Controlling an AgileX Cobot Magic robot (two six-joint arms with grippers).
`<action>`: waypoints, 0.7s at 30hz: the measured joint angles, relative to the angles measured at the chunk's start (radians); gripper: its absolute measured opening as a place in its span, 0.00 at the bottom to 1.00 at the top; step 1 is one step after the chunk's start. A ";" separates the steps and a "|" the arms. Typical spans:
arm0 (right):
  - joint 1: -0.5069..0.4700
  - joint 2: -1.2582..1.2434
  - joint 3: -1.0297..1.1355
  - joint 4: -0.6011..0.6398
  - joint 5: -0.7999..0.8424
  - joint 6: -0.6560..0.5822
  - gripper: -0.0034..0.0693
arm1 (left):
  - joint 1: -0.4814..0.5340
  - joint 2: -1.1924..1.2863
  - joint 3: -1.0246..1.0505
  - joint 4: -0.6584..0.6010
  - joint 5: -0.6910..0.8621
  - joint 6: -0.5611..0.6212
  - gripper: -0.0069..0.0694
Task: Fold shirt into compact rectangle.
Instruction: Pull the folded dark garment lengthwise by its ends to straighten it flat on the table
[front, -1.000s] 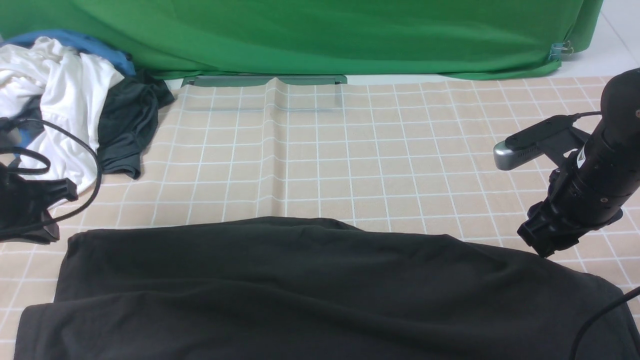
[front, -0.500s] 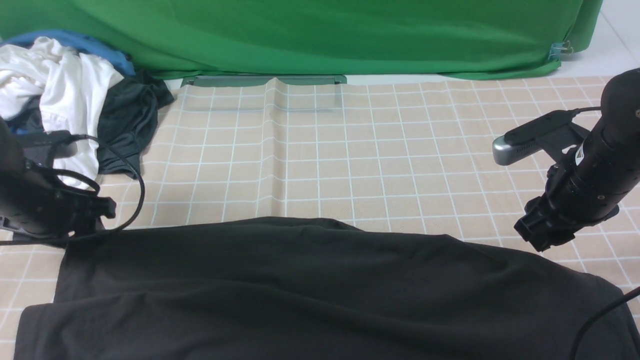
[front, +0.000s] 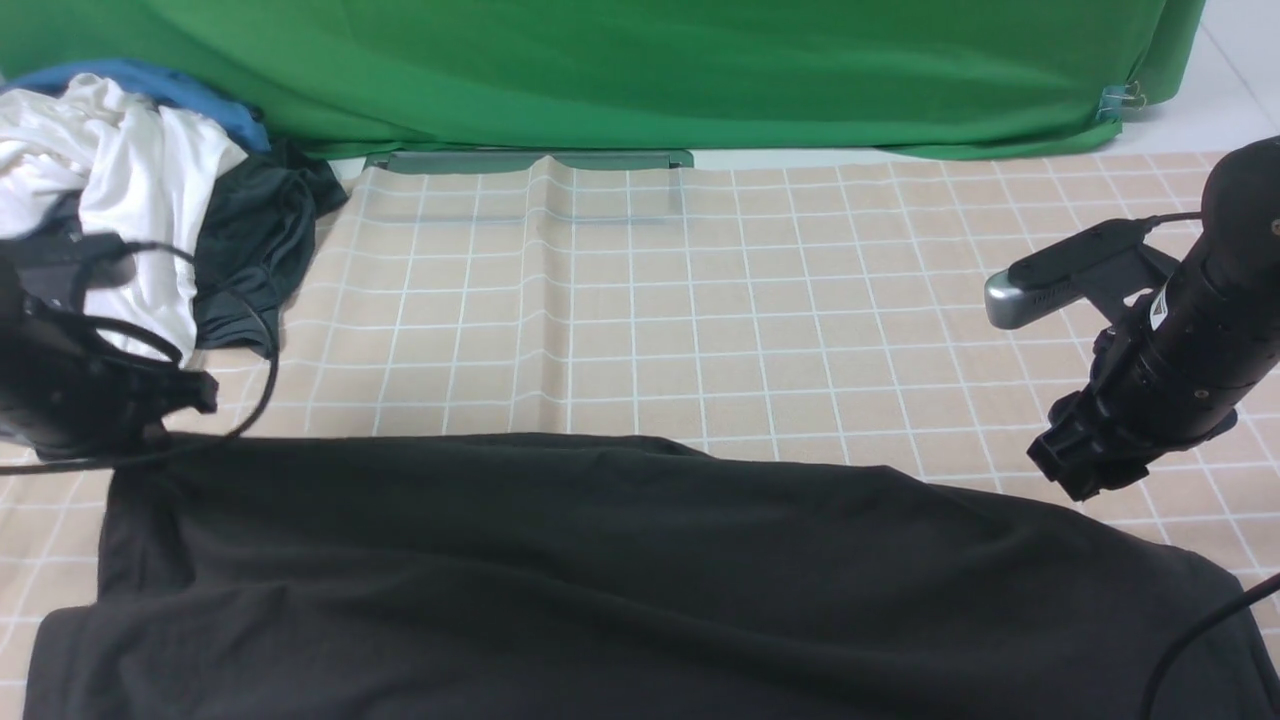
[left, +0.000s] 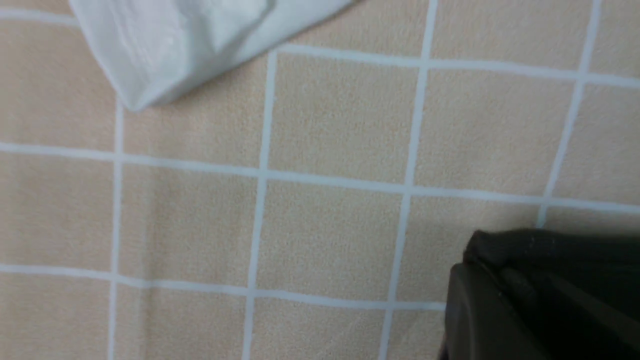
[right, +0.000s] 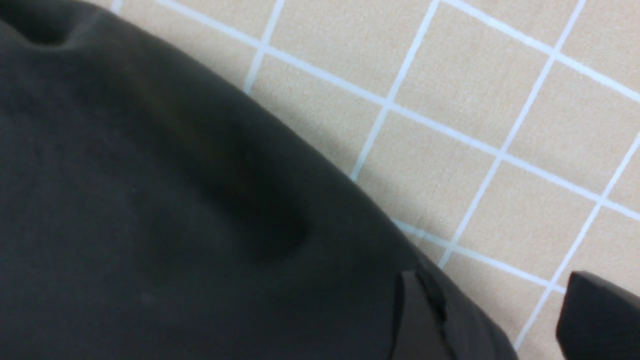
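The black shirt (front: 620, 580) lies spread across the near part of the checked tablecloth (front: 700, 330). My left gripper (front: 165, 425) sits at the shirt's far left corner, shut, and that corner is drawn up towards it. In the left wrist view a bunched fold of the shirt (left: 550, 250) is pinched at my left gripper (left: 505, 287). My right gripper (front: 1085, 478) hovers just above the shirt's far right edge. It is open (right: 505, 320), with one finger (right: 417, 320) over the shirt (right: 150, 200) and the other over the cloth. The neck and print are hidden.
A pile of white (front: 120, 190), blue and dark grey garments (front: 255, 250) lies at the back left, just beyond the left arm. A corner of the white garment (left: 185, 40) shows near the left gripper. A green backdrop (front: 640, 70) closes off the far side.
My left gripper has come in from the left edge to the shirt's far left corner and shut on it, and the corner has shifted slightly left. The right gripper stayed almost still.
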 joint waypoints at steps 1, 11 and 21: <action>0.000 0.000 0.000 0.000 -0.001 0.001 0.61 | 0.000 -0.016 0.000 0.006 -0.020 0.000 0.14; 0.000 0.000 0.000 0.000 -0.014 0.007 0.61 | 0.000 -0.007 0.001 0.038 -0.108 0.000 0.14; -0.010 0.000 -0.043 -0.002 0.145 0.047 0.63 | 0.000 -0.008 -0.015 0.024 -0.144 -0.001 0.37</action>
